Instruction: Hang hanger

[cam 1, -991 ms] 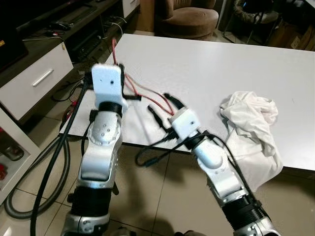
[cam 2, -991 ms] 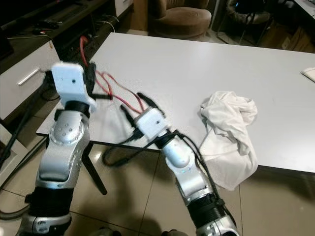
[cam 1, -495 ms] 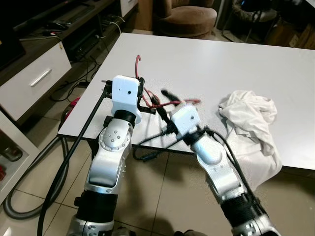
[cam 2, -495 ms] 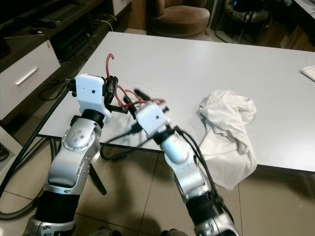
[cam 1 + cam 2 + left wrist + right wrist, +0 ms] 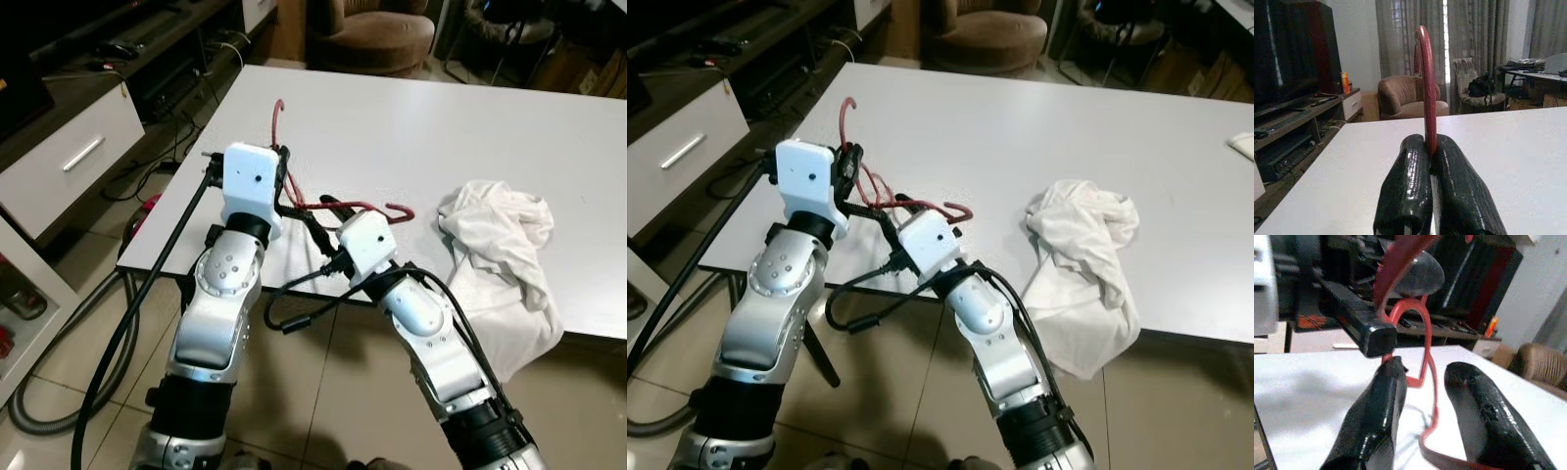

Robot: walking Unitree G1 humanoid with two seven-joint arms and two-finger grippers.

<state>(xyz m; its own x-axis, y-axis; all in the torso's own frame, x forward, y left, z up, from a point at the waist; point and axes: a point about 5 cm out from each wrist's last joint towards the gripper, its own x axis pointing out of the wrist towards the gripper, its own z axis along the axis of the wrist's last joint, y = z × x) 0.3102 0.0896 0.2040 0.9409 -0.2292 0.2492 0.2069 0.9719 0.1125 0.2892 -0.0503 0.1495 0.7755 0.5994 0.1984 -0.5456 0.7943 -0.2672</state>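
Hanger (image 5: 338, 207), red, is lifted just above near edge of white table (image 5: 509, 127): pinched by left gripper (image 5: 1428, 161) below the hook; right gripper (image 5: 1422, 396) spread around its wire. Not hung yet; no rail visible.

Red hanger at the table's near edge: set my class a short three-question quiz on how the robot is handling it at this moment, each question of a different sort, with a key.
1. True or false: the left tool is shut on the red hanger.
2. Multiple choice: the right tool is A) clamped on the white cloth, B) open, with the hanger's wire between its fingers, C) resting flat on the white table.
3. Fill in: the white cloth lies on the robot's ____ side of the table, partly draped over the near edge.

Key: 1 true; 2 B; 3 right.
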